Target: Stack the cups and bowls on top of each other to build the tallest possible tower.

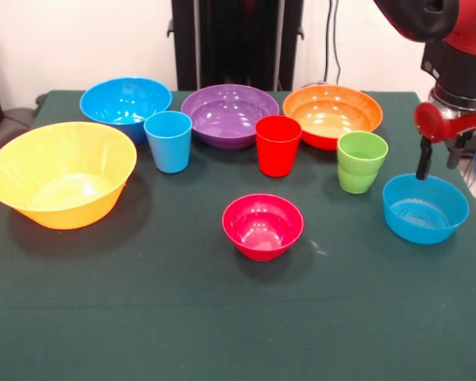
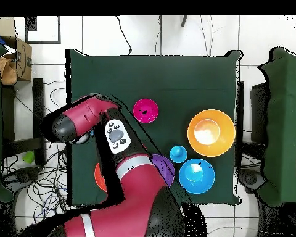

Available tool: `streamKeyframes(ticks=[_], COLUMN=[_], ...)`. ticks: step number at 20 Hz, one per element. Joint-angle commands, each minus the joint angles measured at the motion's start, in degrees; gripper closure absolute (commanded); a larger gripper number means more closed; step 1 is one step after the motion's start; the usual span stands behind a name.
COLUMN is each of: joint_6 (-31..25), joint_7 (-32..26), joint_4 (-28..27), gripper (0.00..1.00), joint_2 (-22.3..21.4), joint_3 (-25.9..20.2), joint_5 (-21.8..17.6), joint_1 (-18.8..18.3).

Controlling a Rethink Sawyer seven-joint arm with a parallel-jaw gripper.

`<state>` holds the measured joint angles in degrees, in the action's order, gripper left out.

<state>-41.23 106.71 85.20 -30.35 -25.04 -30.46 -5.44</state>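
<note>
**Gripper at the rim of the small blue bowl, nothing stacked yet**

In the front view the gripper hangs at the right side of the frame, over the far rim of the small blue bowl. One dark finger points down to that rim; if the jaws are spread or closed I cannot tell, and nothing seems to be held.

All the ware stands separately on the green table. The yellow-orange bowl is at the left, the large blue bowl, purple bowl and red-orange bowl make a row at the top. In front of them are the light blue cup, red cup and green cup, and the magenta bowl is in the lower centre.

I judge that the task is at its beginning. The risks: the glossy thin rim may slip from the grasp, the bowl may tip if only one side is pinched, and the green cup just beside it may be knocked by the arm.
</note>
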Motion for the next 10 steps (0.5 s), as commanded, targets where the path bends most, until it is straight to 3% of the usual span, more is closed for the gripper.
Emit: streamKeyframes(ticks=[1, 10], joint_6=[-0.3, 1.2], joint_7=[7.2, 7.7], joint_4=[-2.9, -3.5], gripper=[0.00, 0.00], joint_2=[2.2, 3.3], joint_3=[3.0, 4.5], joint_5=[1.2, 1.8], joint_1=[2.0, 3.5])
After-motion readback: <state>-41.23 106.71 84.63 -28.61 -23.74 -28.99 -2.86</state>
